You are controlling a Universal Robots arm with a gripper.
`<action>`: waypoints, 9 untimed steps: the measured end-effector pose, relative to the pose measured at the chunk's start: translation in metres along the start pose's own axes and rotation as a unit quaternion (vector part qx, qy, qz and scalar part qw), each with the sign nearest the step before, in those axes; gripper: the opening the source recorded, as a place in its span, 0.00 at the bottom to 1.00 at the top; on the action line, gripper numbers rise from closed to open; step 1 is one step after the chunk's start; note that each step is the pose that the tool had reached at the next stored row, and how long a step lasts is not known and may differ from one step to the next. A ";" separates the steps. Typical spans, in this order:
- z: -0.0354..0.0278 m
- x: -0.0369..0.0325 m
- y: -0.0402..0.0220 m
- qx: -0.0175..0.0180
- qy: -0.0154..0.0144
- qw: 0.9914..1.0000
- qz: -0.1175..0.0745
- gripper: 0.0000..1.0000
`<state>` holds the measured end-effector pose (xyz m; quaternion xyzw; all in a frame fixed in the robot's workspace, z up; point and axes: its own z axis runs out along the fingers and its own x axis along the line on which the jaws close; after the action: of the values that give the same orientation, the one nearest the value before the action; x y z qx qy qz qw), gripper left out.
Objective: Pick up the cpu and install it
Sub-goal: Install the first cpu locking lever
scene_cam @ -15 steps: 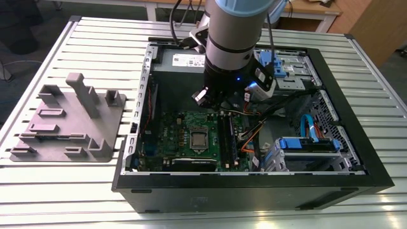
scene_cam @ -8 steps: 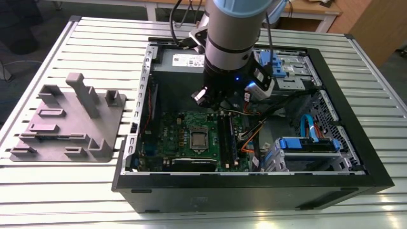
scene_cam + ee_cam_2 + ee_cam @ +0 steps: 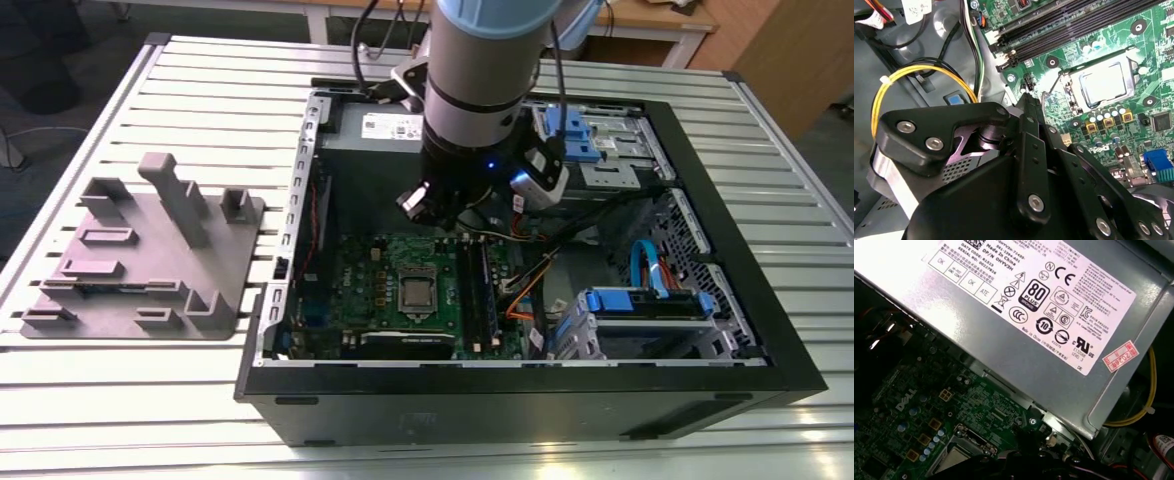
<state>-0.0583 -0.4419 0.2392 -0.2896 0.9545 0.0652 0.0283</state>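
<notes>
The cpu (image 3: 418,291) lies flat in the socket of the green motherboard (image 3: 360,300), inside the open computer case. Its pale silvery top also shows in the second wrist view (image 3: 1102,82), with the metal socket frame around it, and partly in the first wrist view (image 3: 951,460). My gripper (image 3: 458,228) hangs over the motherboard's far edge, near the power supply and apart from the cpu. In the second wrist view the gripper (image 3: 1026,100) looks shut, with nothing seen between its fingers.
The grey power supply (image 3: 1029,315) stands close beside the gripper. Memory slots (image 3: 1079,25), a yellow cable loop (image 3: 919,72) and blue drive bays (image 3: 641,305) crowd the case. A grey fixture tray (image 3: 147,250) sits on the slatted table at the exterior view's left.
</notes>
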 end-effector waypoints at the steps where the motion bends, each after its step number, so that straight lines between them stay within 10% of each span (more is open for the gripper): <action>1: 0.0001 0.0006 0.0005 0.000 0.000 1.000 0.000 0.11; 9: -0.0007 0.0060 -0.0052 0.001 0.000 1.000 0.001 0.11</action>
<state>-0.0604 -0.4496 0.2388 -0.2891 0.9547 0.0646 0.0282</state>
